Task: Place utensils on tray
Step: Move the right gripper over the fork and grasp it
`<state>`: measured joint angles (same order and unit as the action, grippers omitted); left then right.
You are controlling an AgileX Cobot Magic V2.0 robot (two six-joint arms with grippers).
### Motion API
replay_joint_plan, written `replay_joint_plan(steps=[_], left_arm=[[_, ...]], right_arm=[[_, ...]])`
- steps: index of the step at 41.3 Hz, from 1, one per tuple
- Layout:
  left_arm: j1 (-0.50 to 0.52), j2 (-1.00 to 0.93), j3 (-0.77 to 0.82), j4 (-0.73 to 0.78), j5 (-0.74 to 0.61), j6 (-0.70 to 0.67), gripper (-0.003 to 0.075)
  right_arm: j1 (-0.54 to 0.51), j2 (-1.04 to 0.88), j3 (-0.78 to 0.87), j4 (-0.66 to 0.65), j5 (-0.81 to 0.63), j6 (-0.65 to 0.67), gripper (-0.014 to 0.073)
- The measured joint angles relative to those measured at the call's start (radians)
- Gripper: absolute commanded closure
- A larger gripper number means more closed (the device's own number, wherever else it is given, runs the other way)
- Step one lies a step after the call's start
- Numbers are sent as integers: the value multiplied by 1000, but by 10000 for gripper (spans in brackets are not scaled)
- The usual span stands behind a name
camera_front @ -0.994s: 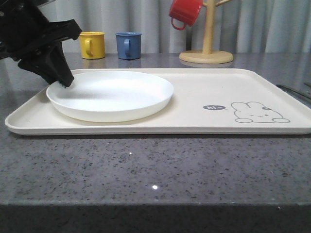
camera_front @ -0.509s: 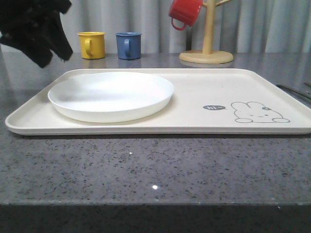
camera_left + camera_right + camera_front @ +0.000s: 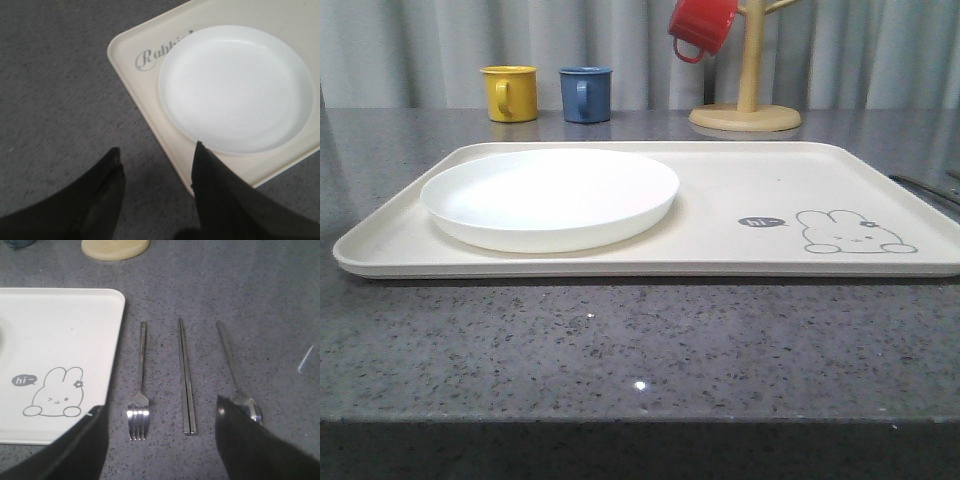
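Utensils lie on the counter at the tray's (image 3: 60,340) three o'clock: fork (image 3: 139,395), chopsticks (image 3: 186,377), spoon (image 3: 235,375). I see my right gripper (image 3: 160,440) spread wide above them, my left gripper (image 3: 157,172) partly open over the tray's corner by the plate (image 3: 235,87).

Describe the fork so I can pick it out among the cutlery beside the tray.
Start at the large cream rectangular tray, at its rabbit-drawing end. On the grey stone counter beside that edge lie three slim silver utensils in a row; the silver metal fork is the one nearest the tray. It ends in four tines, unlike the flat chopsticks and oval-bowled spoon.
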<state>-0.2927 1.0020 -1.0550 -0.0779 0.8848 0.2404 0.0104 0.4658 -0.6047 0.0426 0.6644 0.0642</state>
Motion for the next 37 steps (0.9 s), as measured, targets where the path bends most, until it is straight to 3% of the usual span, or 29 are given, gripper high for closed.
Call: replay_joint_plan(steps=[4,9,17,26,37], left_arm=[[-4,-83,57,131,37,-109,407],[-4,-190,128,164,44,-197,407],[-4,-349,215,78,27,-203,407],[-4,-492,274,92,19,-207,407],[-4,-519,281,97,17,-207,407]], right_arm=[[0,0,0,0,0,0,104],[0,0,0,0,0,0,104],[0,0,0,0,0,0,104],[0,0,0,0,-9,0,104],[0,23,-26,0,13,-24,104]])
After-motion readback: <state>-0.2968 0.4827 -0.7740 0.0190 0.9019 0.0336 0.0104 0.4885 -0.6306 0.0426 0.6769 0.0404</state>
